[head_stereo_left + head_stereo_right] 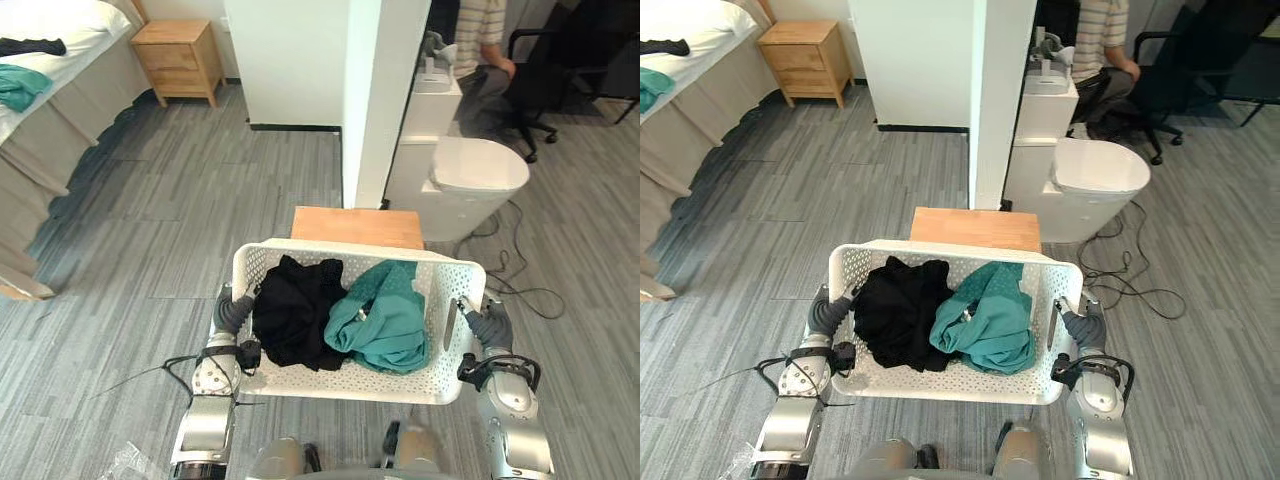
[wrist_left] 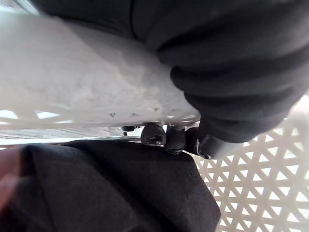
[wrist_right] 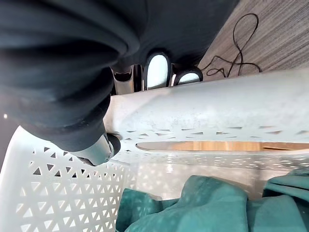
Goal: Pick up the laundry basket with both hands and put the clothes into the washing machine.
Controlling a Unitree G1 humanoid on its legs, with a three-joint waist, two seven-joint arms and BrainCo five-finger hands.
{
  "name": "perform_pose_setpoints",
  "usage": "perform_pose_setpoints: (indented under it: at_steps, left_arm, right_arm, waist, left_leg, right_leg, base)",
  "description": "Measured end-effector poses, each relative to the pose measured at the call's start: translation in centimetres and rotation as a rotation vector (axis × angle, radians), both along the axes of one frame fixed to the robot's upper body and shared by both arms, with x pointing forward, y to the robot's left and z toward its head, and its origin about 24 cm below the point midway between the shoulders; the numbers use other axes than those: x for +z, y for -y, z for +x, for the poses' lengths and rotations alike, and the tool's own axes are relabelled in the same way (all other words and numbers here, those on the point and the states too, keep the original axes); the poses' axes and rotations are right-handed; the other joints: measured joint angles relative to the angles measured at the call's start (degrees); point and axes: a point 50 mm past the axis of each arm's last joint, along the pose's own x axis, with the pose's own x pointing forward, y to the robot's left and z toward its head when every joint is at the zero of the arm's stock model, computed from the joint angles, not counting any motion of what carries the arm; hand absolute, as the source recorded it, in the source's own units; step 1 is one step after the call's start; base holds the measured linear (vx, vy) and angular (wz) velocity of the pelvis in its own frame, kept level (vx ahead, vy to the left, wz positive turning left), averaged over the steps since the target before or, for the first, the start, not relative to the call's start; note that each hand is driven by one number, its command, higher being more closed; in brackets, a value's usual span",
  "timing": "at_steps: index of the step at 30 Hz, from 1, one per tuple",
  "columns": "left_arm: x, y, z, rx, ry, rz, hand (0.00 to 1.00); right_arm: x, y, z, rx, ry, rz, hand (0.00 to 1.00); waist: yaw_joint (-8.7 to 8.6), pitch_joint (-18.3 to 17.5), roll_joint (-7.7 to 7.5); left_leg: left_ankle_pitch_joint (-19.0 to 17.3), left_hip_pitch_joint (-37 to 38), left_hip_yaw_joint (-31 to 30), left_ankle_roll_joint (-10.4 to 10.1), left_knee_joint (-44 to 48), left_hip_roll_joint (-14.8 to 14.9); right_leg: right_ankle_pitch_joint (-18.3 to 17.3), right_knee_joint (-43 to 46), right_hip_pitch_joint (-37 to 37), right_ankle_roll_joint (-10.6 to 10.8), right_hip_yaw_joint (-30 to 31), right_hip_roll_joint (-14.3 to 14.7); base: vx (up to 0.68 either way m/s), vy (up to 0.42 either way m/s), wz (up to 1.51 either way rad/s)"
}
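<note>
A white perforated laundry basket (image 1: 270, 259) hangs in front of me, held off the floor between both hands. Inside lie black clothes (image 1: 297, 312) on the left and teal clothes (image 1: 385, 318) on the right. My left hand (image 1: 232, 313) grips the basket's left rim; in the left wrist view its fingertips (image 2: 165, 137) curl under the rim (image 2: 72, 92) above the black clothes (image 2: 111, 188). My right hand (image 1: 490, 325) grips the right rim; in the right wrist view its fingers (image 3: 157, 71) hook over the rim (image 3: 217, 116), thumb inside, teal clothes (image 3: 212, 205) beyond.
A small wooden table (image 1: 358, 226) stands just past the basket. Behind it rise a white pillar (image 1: 368, 100) and a white round-lidded machine (image 1: 470, 185), with cables on the floor to its right. A seated person (image 1: 480, 45), an office chair, a bed (image 1: 50, 90) and a nightstand (image 1: 180, 58) lie farther off.
</note>
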Motion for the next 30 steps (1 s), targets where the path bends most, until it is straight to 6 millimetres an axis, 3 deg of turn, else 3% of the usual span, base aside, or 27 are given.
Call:
perform_pose_setpoints:
  at_steps: [2,3,4,5,6,8,10,12,14,15,16,19,21,24,30]
  left_arm:
    - [-0.1,-0.2,-0.2,0.005,-0.005,0.001,1.00]
    - [0.0,-0.2,-0.1,0.010,0.000,-0.003,1.00]
    - [0.0,-0.2,-0.1,0.015,0.003,-0.011,1.00]
    - [-0.2,-0.2,-0.2,0.031,-0.002,-0.033,1.00]
    - [-0.3,0.1,-0.3,0.032,-0.006,-0.045,1.00]
    - [-0.7,0.1,-0.7,0.039,-0.021,-0.051,1.00]
    - [-1.0,0.0,-1.1,0.044,-0.036,-0.049,1.00]
    - [-1.2,-0.2,-1.3,0.053,-0.042,-0.064,1.00]
    - [-1.1,-0.2,-1.5,0.059,-0.041,-0.070,1.00]
    - [-1.1,-0.2,-1.9,0.067,-0.041,-0.074,1.00]
    - [-1.1,-0.3,-2.3,0.074,-0.040,-0.074,1.00]
    - [-0.7,-0.3,-2.6,0.074,-0.024,-0.074,1.00]
    - [-0.6,-0.2,-2.5,0.069,-0.018,-0.081,1.00]
    - [-0.6,-0.3,-2.4,0.058,-0.020,-0.067,1.00]
    - [-0.6,0.2,-2.3,0.027,-0.022,-0.061,1.00]
  right_arm:
    - [-0.2,-0.2,0.6,0.016,-0.007,0.006,1.00]
    - [-0.1,-0.2,1.2,0.025,0.001,0.002,1.00]
    - [0.0,-0.2,1.5,0.030,0.005,-0.002,1.00]
    - [-0.2,-0.3,2.2,0.047,-0.005,-0.009,1.00]
    - [-0.4,0.0,2.2,0.039,-0.015,-0.020,1.00]
    - [-0.6,0.0,2.0,0.038,-0.021,-0.026,1.00]
    - [-0.8,-0.2,1.8,0.050,-0.033,-0.035,1.00]
    - [-0.7,-0.6,2.0,0.068,-0.029,-0.035,1.00]
    - [-0.6,-0.8,2.2,0.078,-0.018,-0.032,1.00]
    - [-0.6,-1.0,2.1,0.086,-0.017,-0.029,1.00]
    - [-0.5,-1.1,1.9,0.090,-0.014,-0.026,1.00]
    - [0.3,-1.1,1.0,0.088,0.018,-0.032,1.00]
    - [0.5,-1.0,0.6,0.079,0.029,-0.034,1.00]
    - [0.1,-1.2,-0.5,0.046,0.015,0.002,1.00]
    - [0.0,-0.8,-1.7,0.000,0.014,0.012,1.00]
  waist:
    - [1.01,-2.03,-0.86]
    - [2.12,-2.90,-1.20]
    - [2.22,-2.94,-0.94]
    - [3.10,-3.08,0.40]
    - [3.57,-3.01,1.39]
    - [3.23,-3.04,2.37]
    - [2.85,-2.84,3.58]
    - [2.78,-2.80,3.41]
    - [3.06,-2.38,3.10]
    - [3.21,-1.87,2.89]
    - [3.30,-1.89,3.12]
    - [2.57,-2.54,4.39]
    - [1.39,-3.00,5.32]
    - [1.79,-3.45,2.64]
    - [1.91,-4.36,2.45]
  left_leg:
    - [2.28,-4.72,1.65,0.12,0.44,0.01]
    - [3.39,-8.55,2.86,0.46,1.78,0.24]
    - [3.91,-10.22,3.32,0.44,2.74,0.70]
    - [5.93,-12.84,3.96,0.15,3.13,2.14]
    - [7.25,-13.48,4.13,-0.27,2.65,3.22]
    - [9.94,-13.49,3.45,-0.84,0.32,4.03]
    - [14.82,-12.70,0.84,-2.59,-3.98,5.62]
    - [22.57,-12.22,-5.61,-7.84,-8.35,6.37]
    - [25.25,-11.76,-10.72,-10.71,-9.31,6.18]
    - [21.81,-11.00,-13.43,-9.92,-5.73,6.52]
    - [18.01,-9.71,-15.79,-10.67,-2.59,6.45]
    - [11.54,-5.64,-17.62,-10.00,-3.97,6.90]
    - [9.97,-4.24,-17.31,-10.43,-7.74,7.70]
    - [10.01,-3.62,-14.99,-10.14,-9.75,7.37]
    - [10.61,-0.70,-11.67,-8.96,-10.86,5.19]
  right_leg:
    - [-0.84,-8.10,5.02,2.53,2.81,1.14]
    - [-2.71,-18.84,8.39,4.02,5.73,2.39]
    - [-5.34,-23.86,9.81,4.21,6.38,3.64]
    - [-7.99,-32.70,11.36,1.67,5.68,5.87]
    - [-8.05,-36.70,12.17,1.49,5.45,7.25]
    - [-7.49,-41.28,13.47,0.65,5.39,9.32]
    - [-4.83,-43.37,13.54,-2.31,5.29,12.63]
    - [-3.27,-41.92,11.68,-4.79,5.33,14.64]
    - [-2.45,-41.73,10.61,-5.85,5.98,14.50]
    - [-1.91,-41.47,10.02,-6.05,7.29,14.54]
    - [-1.23,-41.15,9.35,-6.11,8.99,14.54]
    - [0.53,-42.67,7.65,-4.74,12.29,15.66]
    - [0.89,-43.23,6.69,-4.19,12.29,16.46]
    - [1.77,-46.43,6.96,-3.09,12.65,15.29]
    - [3.78,-47.01,7.87,-1.52,13.66,12.34]
  base:
    - [-0.36,-0.146,-0.54]
    - [-0.35,-0.171,-0.52]
    - [-0.45,-0.213,-0.55]
    - [-0.39,-0.174,-0.50]
    - [-0.45,-0.190,-0.44]
    - [-0.31,-0.128,-0.07]
    - [-0.31,-0.136,0.05]
    - [-0.35,-0.216,-0.07]
    - [-0.21,-0.119,-0.33]
    - [-0.27,-0.045,-0.69]
    - [-0.25,-0.005,-0.69]
    - [-0.16,0.073,-0.68]
    - [-0.10,0.118,-0.22]
    - [-0.07,0.123,-0.36]
    - [0.03,0.103,-0.20]
